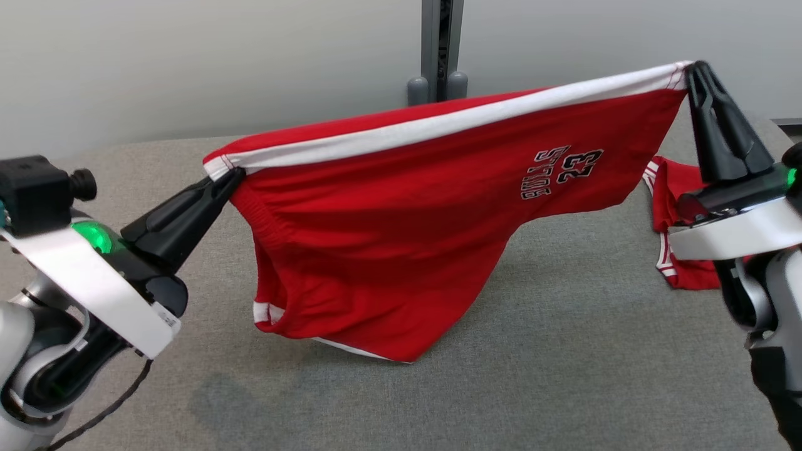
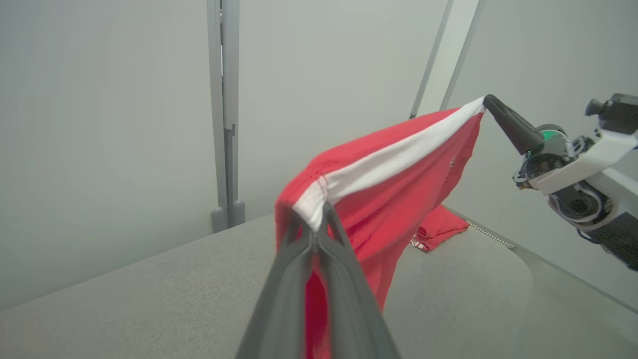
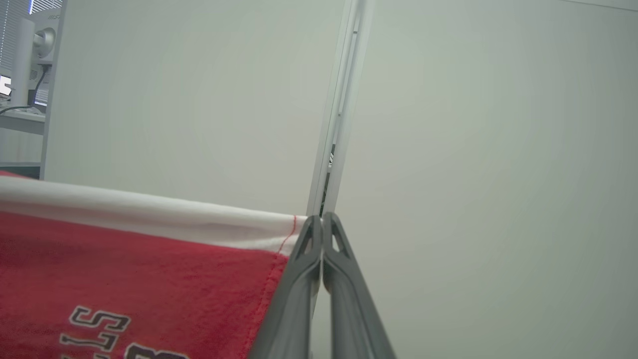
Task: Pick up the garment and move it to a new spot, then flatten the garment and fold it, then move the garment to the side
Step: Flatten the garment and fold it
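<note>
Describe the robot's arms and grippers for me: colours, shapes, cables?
The left gripper and right gripper each have two long, tapering black fingers. Behind each glows a green light, over a white wrist bracket and silver-grey joints. A black box with a knob tops the left wrist; a thin black cable hangs below.

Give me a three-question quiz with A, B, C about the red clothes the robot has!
1. Where is the second red cloth? A. on the table near the right gripper; B. on the floor; C. on the wall.
2. What colour is the band on the lifted garment? A. blue; B. white; C. black.
3. How is the garment held? A. lying flat; B. by one gripper; C. by both grippers, shut on its edge.
Answers: 1 A, it lies on the table beside that gripper; 2 B, a white strip runs between the grippers; 3 C, the left gripper pinches the other corner.
</note>
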Robot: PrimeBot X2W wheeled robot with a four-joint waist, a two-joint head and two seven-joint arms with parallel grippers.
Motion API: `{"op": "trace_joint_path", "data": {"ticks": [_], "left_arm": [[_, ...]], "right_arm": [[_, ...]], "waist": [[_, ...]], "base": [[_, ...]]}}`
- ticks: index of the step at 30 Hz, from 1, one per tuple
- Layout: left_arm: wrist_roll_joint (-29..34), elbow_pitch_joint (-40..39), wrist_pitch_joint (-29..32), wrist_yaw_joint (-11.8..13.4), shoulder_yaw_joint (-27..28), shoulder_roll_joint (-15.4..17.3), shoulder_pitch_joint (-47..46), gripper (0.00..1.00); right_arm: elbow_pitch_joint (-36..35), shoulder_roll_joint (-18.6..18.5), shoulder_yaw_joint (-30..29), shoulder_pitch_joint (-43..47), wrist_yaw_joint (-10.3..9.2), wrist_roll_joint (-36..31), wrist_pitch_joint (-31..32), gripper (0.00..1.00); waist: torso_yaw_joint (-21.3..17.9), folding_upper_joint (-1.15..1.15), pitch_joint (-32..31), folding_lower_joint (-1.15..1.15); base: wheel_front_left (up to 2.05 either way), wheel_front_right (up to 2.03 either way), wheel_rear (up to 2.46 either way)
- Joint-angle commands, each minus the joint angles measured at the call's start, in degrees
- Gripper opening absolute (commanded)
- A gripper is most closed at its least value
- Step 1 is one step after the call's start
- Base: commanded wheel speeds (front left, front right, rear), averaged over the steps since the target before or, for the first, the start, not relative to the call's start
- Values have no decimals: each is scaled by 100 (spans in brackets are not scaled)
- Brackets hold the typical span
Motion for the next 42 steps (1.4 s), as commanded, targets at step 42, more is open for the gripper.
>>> {"op": "trace_joint_path", "data": {"ticks": [42], "left_arm": [[2601,3708,-2561,1,-2141,-903,-6457,0]], "right_arm": [[2127,413,379,-5400,-2,-1061,3,0]], "waist": [[-149,0,3869,0]], "base": [[0,0,0]]}}
